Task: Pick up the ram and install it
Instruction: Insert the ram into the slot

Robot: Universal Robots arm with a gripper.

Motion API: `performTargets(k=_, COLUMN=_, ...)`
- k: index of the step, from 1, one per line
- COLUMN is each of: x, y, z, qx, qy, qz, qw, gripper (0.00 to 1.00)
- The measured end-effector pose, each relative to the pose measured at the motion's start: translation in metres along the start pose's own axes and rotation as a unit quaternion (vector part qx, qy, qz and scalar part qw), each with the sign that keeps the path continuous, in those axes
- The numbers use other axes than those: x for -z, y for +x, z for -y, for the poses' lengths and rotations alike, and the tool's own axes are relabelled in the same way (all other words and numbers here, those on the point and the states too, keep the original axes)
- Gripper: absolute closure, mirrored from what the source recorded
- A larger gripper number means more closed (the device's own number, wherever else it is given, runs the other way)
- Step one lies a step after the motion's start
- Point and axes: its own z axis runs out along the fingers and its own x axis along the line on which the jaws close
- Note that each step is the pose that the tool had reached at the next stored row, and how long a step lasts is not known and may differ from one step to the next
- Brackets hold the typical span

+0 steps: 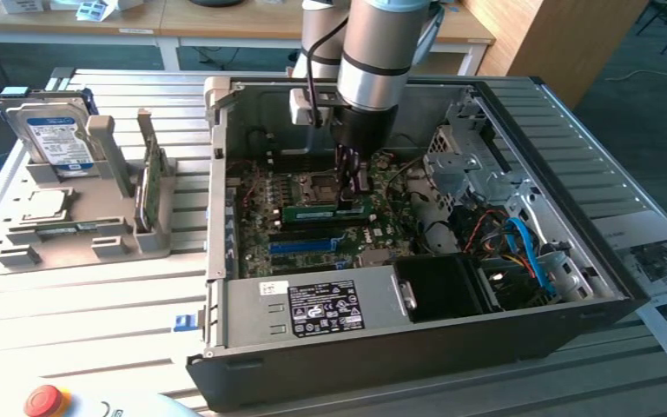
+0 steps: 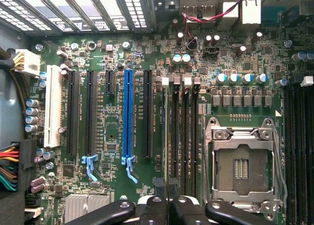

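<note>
The ram (image 1: 310,211) is a narrow green stick standing on edge along a memory slot of the motherboard (image 1: 299,248), beside the processor socket (image 1: 316,184). My gripper (image 1: 354,184) reaches straight down into the open case (image 1: 426,347) and meets the stick's end toward the exterior view's right. Its black fingers (image 2: 152,208) are drawn close together over the black memory slots (image 2: 184,136), shut on the ram's thin top edge. Whether the stick is fully seated cannot be told.
A grey holder (image 1: 79,234) at the exterior view's left carries a silver hard drive (image 1: 49,130) and an upright green card (image 1: 148,178). The power supply (image 1: 310,308), drive cage (image 1: 472,165) and blue cables (image 1: 525,248) crowd the case.
</note>
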Motion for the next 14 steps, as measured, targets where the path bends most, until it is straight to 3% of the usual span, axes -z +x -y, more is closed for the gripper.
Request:
performTargets(k=5, x=0.0000, y=0.0000, z=0.0001, qx=0.000, qy=0.0012, qz=0.0006, qw=1.0000, gripper=0.89)
performTargets(k=14, x=0.0001, y=0.0000, z=-0.0005, qx=-0.001, qy=0.0072, qz=0.0019, qw=1.0000, gripper=0.89)
